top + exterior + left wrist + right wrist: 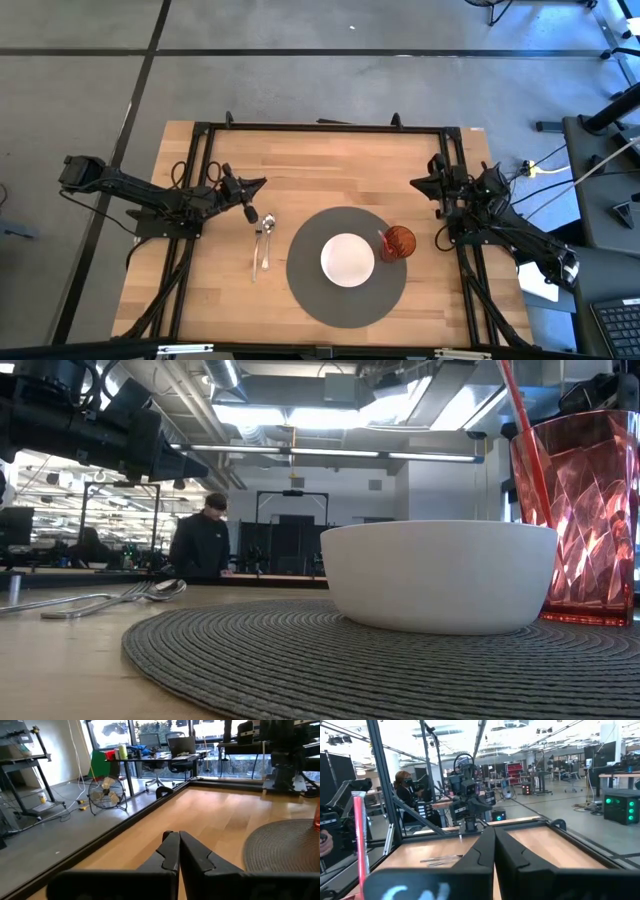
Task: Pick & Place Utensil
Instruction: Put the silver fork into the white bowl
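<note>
While its two dark fingers are pressed flat together with nothing between them, the left gripper [258,184] hangs well above the light wooden tabletop [300,160], close to the bowl end of the shiny metal spoon [267,224]. That spoon lies beside a shiny metal fork [257,250]; the pair sit side by side on bare wood between the left arm and the round grey woven placemat [305,290], handles pointing toward the table's near edge.

Both utensils look thin, rigid and light, and polished steel is likely to be slippery. Lying flat on the wood, they leave little for a fingertip to get under, so I would judge the narrow handle, roughly mid-length, the best place to pinch across, with the jaws first spread and lowered astride it.

On the mat stand a white round bowl [347,259] and, just beside it, a faceted red plastic tumbler [399,243] holding a red straw [386,243]. The right gripper [420,183], likewise closed and empty, waits near the far right corner.

From above, the layout and both arms are plain. Only the low view shows the spoon and fork heads overlapping close together and the bowl's depth, while a person in dark clothing [201,542] stands in the room behind. Neither wrist view shows the utensils clearly.
</note>
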Robot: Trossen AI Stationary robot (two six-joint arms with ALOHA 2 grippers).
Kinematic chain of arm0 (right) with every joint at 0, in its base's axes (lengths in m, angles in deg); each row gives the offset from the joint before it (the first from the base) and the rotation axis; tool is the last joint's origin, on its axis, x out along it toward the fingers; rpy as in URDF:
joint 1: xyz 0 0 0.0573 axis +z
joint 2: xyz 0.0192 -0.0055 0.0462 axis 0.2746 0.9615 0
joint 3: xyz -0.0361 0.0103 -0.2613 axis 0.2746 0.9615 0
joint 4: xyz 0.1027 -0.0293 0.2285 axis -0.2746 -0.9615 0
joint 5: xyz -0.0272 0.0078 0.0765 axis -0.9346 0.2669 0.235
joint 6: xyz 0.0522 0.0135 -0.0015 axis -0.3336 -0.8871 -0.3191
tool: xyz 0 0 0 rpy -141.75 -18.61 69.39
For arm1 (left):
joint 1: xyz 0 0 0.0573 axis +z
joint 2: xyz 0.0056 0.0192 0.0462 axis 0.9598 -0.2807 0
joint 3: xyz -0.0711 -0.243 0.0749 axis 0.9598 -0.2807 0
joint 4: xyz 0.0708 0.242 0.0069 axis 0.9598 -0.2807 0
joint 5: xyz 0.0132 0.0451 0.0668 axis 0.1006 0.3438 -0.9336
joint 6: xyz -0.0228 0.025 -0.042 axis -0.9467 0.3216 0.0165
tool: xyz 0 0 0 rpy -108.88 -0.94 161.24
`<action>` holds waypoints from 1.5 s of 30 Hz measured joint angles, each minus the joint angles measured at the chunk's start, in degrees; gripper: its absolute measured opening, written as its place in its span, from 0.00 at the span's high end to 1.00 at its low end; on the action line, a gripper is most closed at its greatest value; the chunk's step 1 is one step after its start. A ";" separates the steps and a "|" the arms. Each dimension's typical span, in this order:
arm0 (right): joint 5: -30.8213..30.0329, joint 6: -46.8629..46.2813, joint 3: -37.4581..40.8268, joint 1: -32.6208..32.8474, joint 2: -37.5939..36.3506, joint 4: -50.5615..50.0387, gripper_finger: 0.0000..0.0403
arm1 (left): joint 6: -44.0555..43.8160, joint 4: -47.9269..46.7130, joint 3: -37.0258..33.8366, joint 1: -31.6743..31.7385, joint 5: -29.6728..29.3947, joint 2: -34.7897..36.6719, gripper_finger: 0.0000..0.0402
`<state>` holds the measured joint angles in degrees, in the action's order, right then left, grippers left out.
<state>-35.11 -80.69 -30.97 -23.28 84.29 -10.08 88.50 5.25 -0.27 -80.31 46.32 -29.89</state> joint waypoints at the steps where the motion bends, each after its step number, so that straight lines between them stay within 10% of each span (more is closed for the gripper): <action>1: 0.04 0.02 0.00 0.00 0.00 -0.04 0.99 | -0.03 -0.02 0.00 -0.02 0.11 0.00 1.00; 13: -0.08 0.26 -0.02 0.02 0.00 -0.20 0.99 | -5.83 -16.12 9.33 -0.16 5.07 -0.10 0.99; 19: -0.18 0.20 -0.04 0.02 0.00 0.04 0.99 | -10.82 -32.02 20.61 -3.36 -2.75 -6.28 0.99; 27: -0.13 0.77 -0.09 0.02 0.00 0.84 0.98 | -38.18 -67.94 34.65 -4.07 -4.28 -13.15 0.99; 45: -1.58 -0.39 -0.09 0.02 0.00 0.00 0.98 | -58.55 -84.29 40.28 -5.70 22.81 -38.06 0.93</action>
<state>-36.69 -81.08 -31.06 -23.26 84.29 -10.07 29.96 -79.03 40.02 -86.01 69.14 -67.94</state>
